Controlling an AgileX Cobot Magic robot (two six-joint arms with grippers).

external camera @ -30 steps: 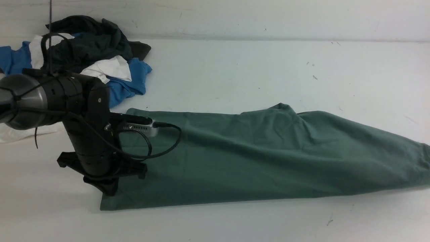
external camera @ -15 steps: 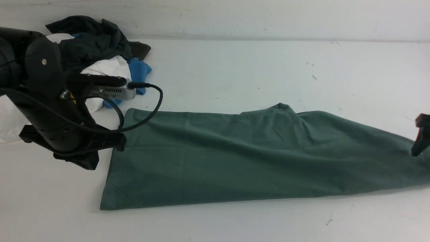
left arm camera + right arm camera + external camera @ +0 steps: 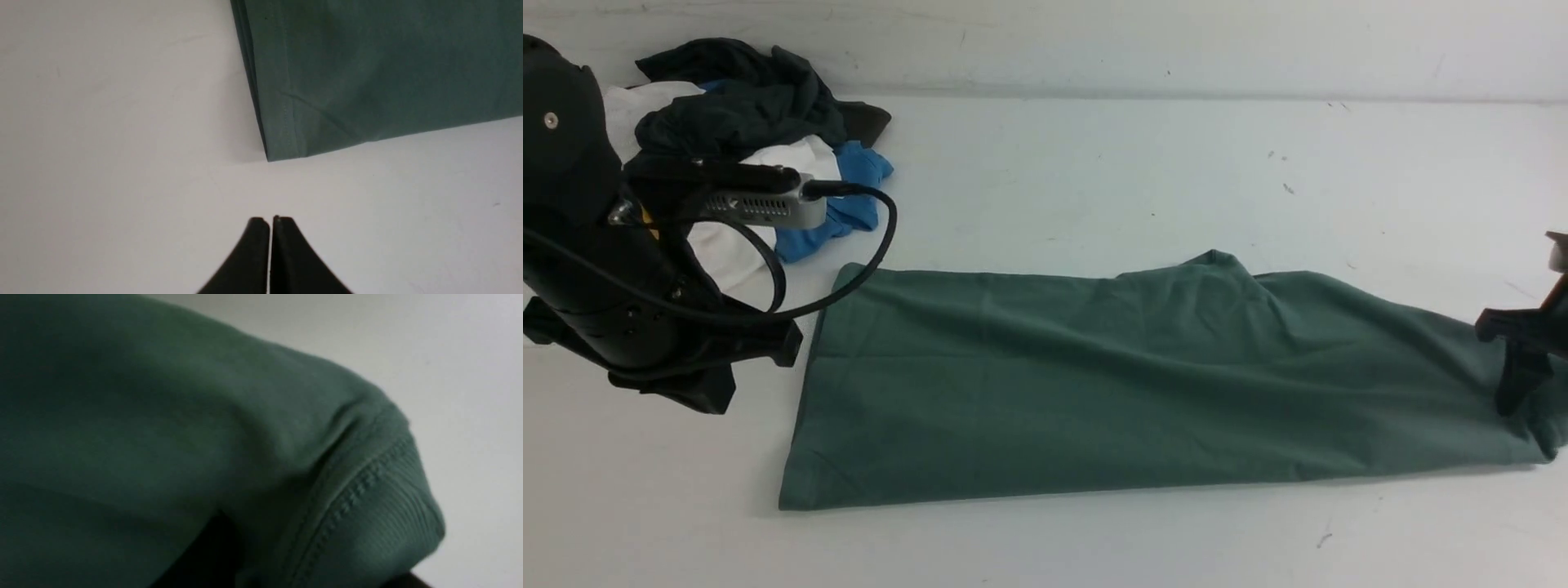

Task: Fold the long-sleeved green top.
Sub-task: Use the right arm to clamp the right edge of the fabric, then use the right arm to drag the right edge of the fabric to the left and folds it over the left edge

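Green long-sleeved top lying long and flat across the white desk, straight hemmed end towards the left arm, ribbed cuff out at the right arm's end. Soft creases running lengthwise through the middle, plus a small raised bump along the far edge. Near edge fairly straight, with a slight upward slant towards the right. At the hemmed end, more than one layer of cloth stacked edge on edge, with a short diagonal crease by the near corner.

Left gripper: fingertips pressed together, nothing between them. Up over bare desk, just off the hemmed end to the left, apart from the cloth. Near corner of the hem in plain sight of the left wrist view.

Right gripper: down at the far right end of the top, right at the cuff. Fingers spread, one on each side of the cuff seam, with bunched ribbing and cloth in between. Right wrist view dark and soft there, so probably astride the fabric; can't tell whether actually pinching it.

Back left of the desk: loose heap of clothing behind the left arm, with dark garment on top, white garment and blue garment lower down. Heap partly hidden by the arm, and close to the far corner of the hemmed end.
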